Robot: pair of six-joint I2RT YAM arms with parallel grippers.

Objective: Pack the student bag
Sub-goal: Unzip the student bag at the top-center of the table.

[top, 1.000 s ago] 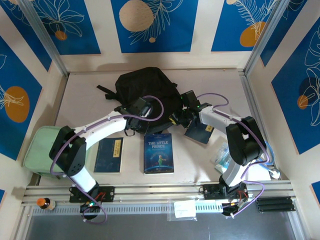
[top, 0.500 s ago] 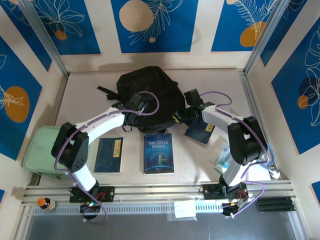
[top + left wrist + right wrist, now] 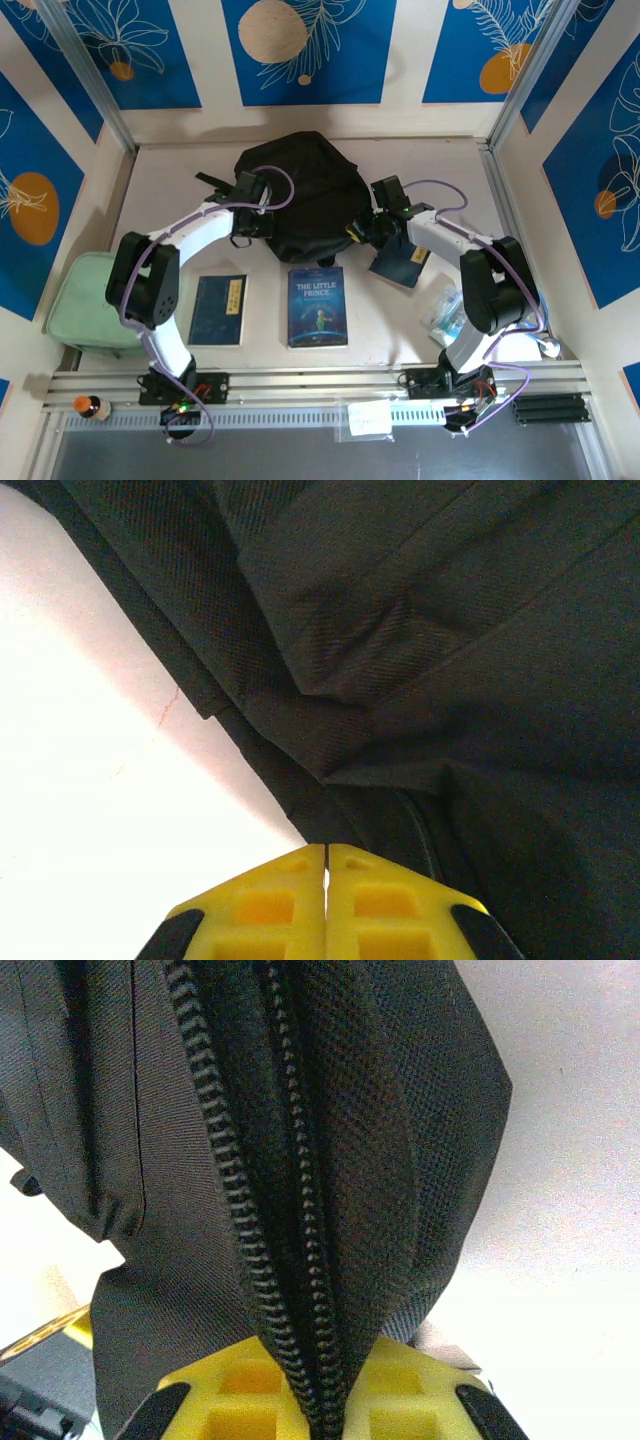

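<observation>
**At the bench's far middle, the bag is gripped from the right alone**

Toward the far wall, at the middle of the bench (image 3: 160,175), the bag (image 3: 305,175) is laid flat. Its rounded top is turned toward the arms, and its long axis is judged to run roughly near to far.

The right jaws are closed on a fold at the bag's right near edge. In the right wrist view the zip (image 3: 290,1160) is seen running straight out from between the yellow fingers (image 3: 245,1380), with black fabric pinched there. The left jaws are shut on nothing: their fingers (image 3: 265,905) are pressed together, with the bag's left side just ahead and bare bench to the left.

The left arm (image 3: 200,222) is set at the bag's left edge and the right arm (image 3: 440,232) at its right, so the bag lies between them, about equally near to both.

Three books are seen on the bench nearer the arms: the Little Prince (image 3: 318,305) just before the bag, a dark book (image 3: 218,310) to its left, and a third book (image 3: 400,265) partly under the right arm. Nothing is judged packed yet.

The coming move is judged to turn on the zip line. With one edge held, a counter-hold by the left jaws on the opposite edge would be needed to spread the mouth. Whether the zip is already undone cannot be told.
</observation>
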